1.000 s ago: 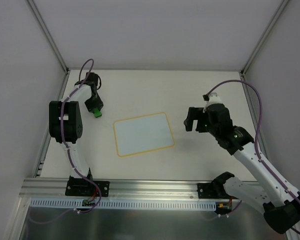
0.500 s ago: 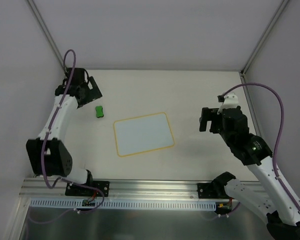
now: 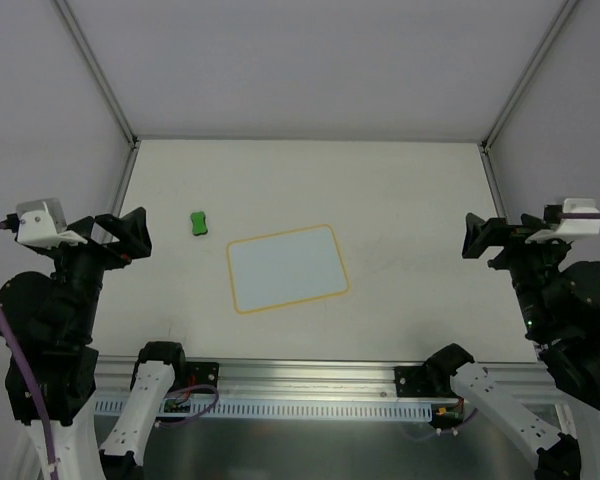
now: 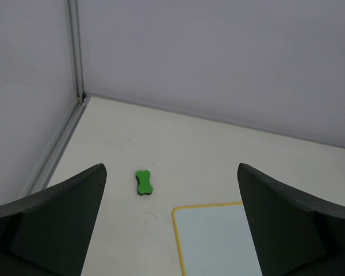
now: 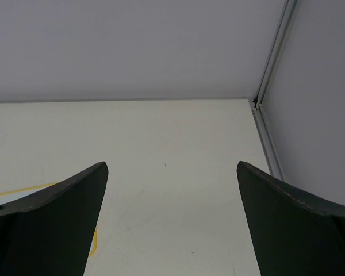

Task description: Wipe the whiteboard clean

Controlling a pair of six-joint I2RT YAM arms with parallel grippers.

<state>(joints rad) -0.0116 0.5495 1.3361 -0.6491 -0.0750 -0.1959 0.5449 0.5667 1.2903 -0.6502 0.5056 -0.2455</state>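
The whiteboard (image 3: 287, 268) lies flat mid-table, a white rectangle with a yellow border and a blank face. Its left corner (image 4: 218, 241) shows low in the left wrist view, and a bit of its border (image 5: 23, 189) shows in the right wrist view. A small green eraser (image 3: 197, 223) (image 4: 144, 182) rests on the table just left of the board. My left gripper (image 3: 120, 233) (image 4: 171, 168) hangs open and empty, high at the near left. My right gripper (image 3: 492, 238) (image 5: 172, 165) is open and empty at the near right.
Grey walls and metal frame posts (image 3: 100, 75) enclose the table on the left, back and right. A metal rail (image 3: 300, 375) runs along the near edge and carries both arm bases. A corner post (image 5: 273, 63) stands at the far right.
My left gripper opened off the green eraser, left it on the table and drew back up to the near left. My right arm drew back to the near right. The board has not moved.
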